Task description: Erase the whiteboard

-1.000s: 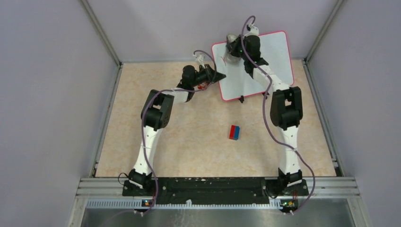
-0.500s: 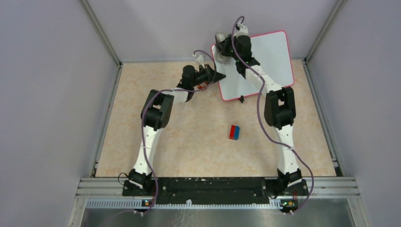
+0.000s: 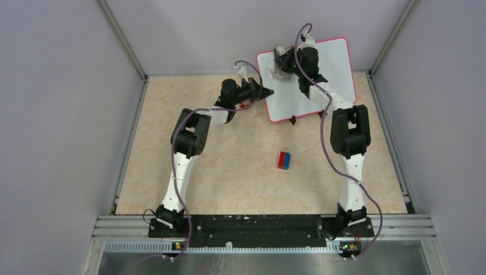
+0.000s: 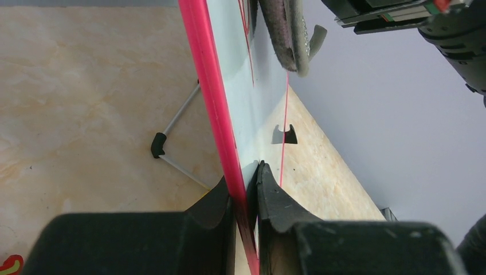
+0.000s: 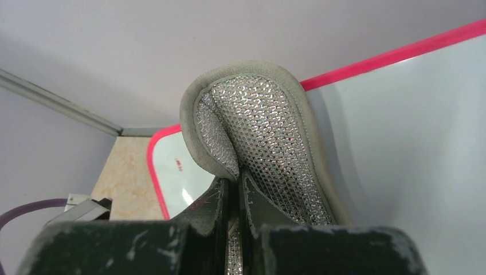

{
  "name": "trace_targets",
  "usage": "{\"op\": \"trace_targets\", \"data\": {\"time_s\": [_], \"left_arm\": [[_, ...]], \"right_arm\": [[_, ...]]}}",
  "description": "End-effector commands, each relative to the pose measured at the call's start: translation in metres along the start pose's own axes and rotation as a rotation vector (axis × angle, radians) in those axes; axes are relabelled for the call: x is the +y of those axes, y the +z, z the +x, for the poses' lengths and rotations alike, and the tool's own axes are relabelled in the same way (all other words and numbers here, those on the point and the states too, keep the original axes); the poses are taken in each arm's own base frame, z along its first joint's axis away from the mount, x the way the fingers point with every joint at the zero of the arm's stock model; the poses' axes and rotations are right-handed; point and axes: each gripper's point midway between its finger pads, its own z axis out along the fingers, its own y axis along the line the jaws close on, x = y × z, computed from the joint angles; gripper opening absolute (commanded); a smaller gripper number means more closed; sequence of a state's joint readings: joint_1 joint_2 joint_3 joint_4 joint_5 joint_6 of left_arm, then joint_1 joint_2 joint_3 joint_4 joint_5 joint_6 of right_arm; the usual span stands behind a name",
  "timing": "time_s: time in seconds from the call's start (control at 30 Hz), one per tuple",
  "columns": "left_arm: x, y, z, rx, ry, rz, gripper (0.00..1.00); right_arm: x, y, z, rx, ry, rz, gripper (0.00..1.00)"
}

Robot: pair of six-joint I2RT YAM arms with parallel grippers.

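At the far end of the marbled beige table (image 3: 229, 172), right of centre, the large glossy white whiteboard with a thin red-pink frame and rounded corners (image 3: 335, 66) stands tilted back towards the rear wall. Two small black feet show under its lower edge. The left gripper (image 3: 267, 91) is closed on the board's left edge. In the left wrist view its two black fingers (image 4: 275, 200) pinch the pink frame between them, one on the front face and one on the back. A thin metal prop with a black tip (image 4: 157, 144) rests on the table behind the board in that view, and strokes of red handwriting (image 4: 247, 34) run across the upper part of the white face.

The right gripper (image 3: 288, 62) is at the board's upper left corner. Its jaws are clamped tight on a grey-edged pad with a glittering silver mesh face (image 5: 269, 132), which lies against the board just below the top frame. A small red mark (image 5: 178, 167) remains near the left frame. A small red-and-blue block (image 3: 284, 160) lies on the table, well apart from both arms.
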State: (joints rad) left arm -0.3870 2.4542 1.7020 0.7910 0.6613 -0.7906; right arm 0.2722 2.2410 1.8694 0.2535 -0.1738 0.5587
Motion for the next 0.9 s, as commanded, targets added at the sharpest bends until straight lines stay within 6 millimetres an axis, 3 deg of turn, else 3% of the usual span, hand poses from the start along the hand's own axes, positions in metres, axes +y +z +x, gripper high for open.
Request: {"op": "trace_targets", "data": {"time_s": [0.0,0.13,0.3,0.43,0.67,0.77,0.87], "left_arm": [[0.041,-0.014,0.005,0.027,0.141,-0.117,0.0],[0.042,-0.014,0.005,0.027,0.141,-0.119,0.0],[0.043,-0.014,0.006,0.029,0.141,-0.122,0.0],[0.043,-0.013,0.006,0.03,0.141,-0.12,0.0],[0.043,-0.014,0.006,0.03,0.141,-0.121,0.0],[0.042,-0.014,0.006,0.029,0.143,-0.119,0.0],[0.041,-0.014,0.005,0.026,0.145,-0.12,0.0]], "right_arm": [[-0.082,-0.016,0.016,0.072,-0.018,0.235,0.0],[-0.049,-0.004,0.029,0.099,-0.033,0.159,0.0],[0.023,0.008,0.059,0.141,-0.095,0.023,0.0],[0.053,0.014,0.074,0.157,-0.116,-0.028,0.0],[0.052,0.025,0.077,0.172,-0.136,-0.016,0.0],[0.03,0.024,0.064,0.139,-0.171,0.079,0.0],[-0.007,0.018,0.053,0.147,-0.136,0.17,0.0]]}}
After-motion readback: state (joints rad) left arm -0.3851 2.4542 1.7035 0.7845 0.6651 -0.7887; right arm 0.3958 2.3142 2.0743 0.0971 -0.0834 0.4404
